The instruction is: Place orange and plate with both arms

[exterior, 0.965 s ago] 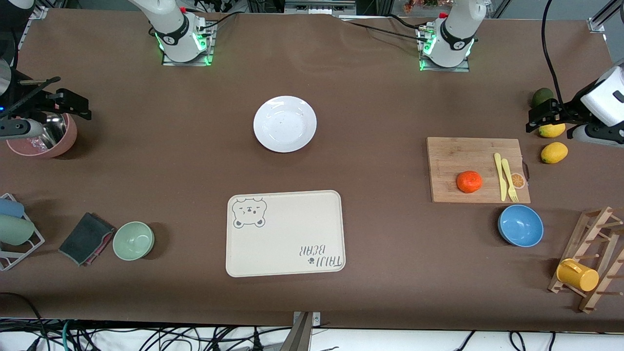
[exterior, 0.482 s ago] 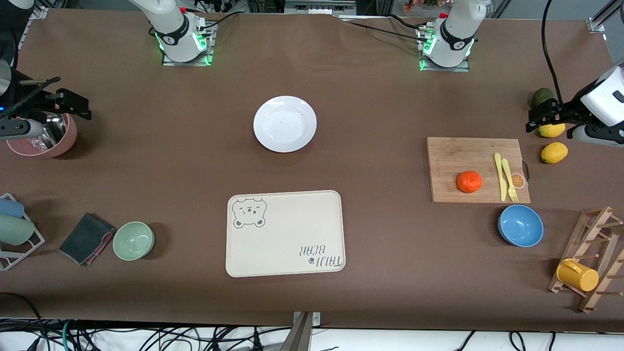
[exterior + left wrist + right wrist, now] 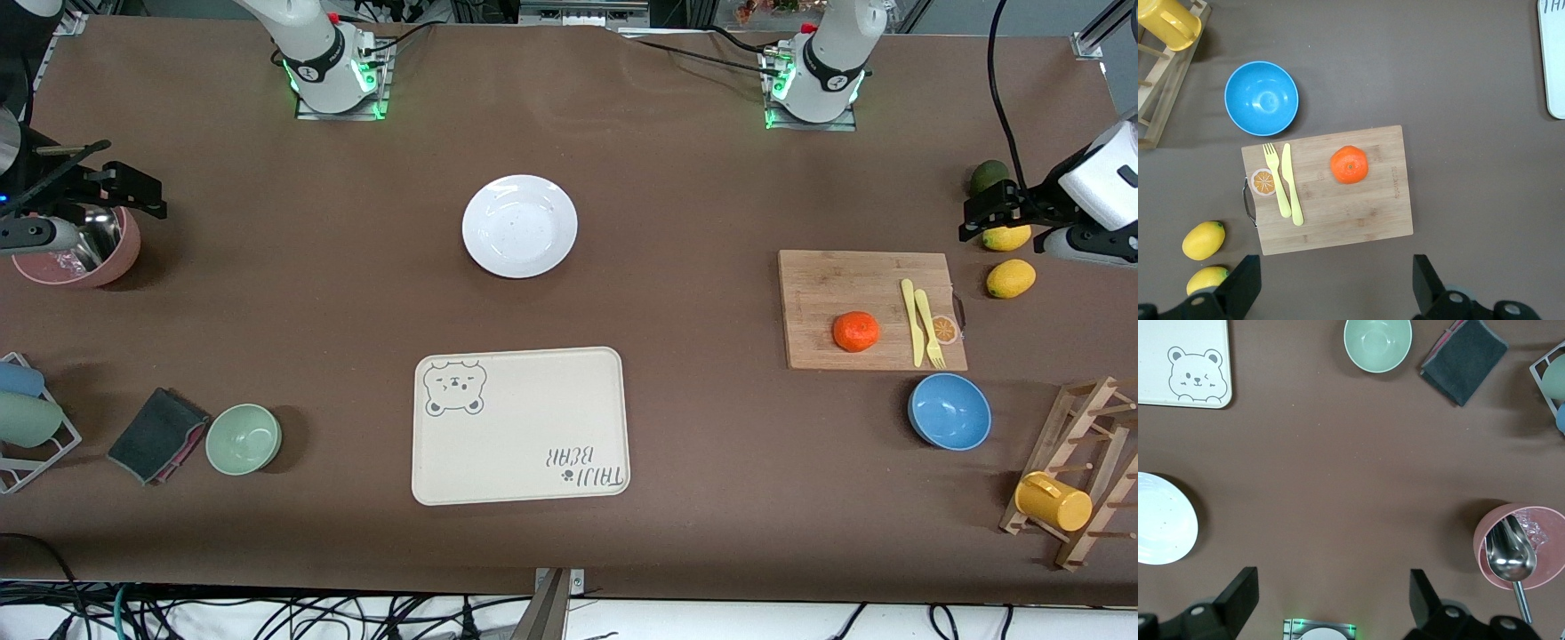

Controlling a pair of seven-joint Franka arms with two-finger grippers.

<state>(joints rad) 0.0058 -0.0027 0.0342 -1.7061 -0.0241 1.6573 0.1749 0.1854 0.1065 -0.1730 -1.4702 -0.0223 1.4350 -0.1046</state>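
Nothing has changed over the last second, so the task is unstarted: the orange (image 3: 856,331) rests on the cutting board (image 3: 827,284), the plate (image 3: 519,226) at the tray's (image 3: 520,462) twelve o'clock, and the left gripper (image 3: 1331,283) and right gripper (image 3: 1328,600) wait high, fingers spread.
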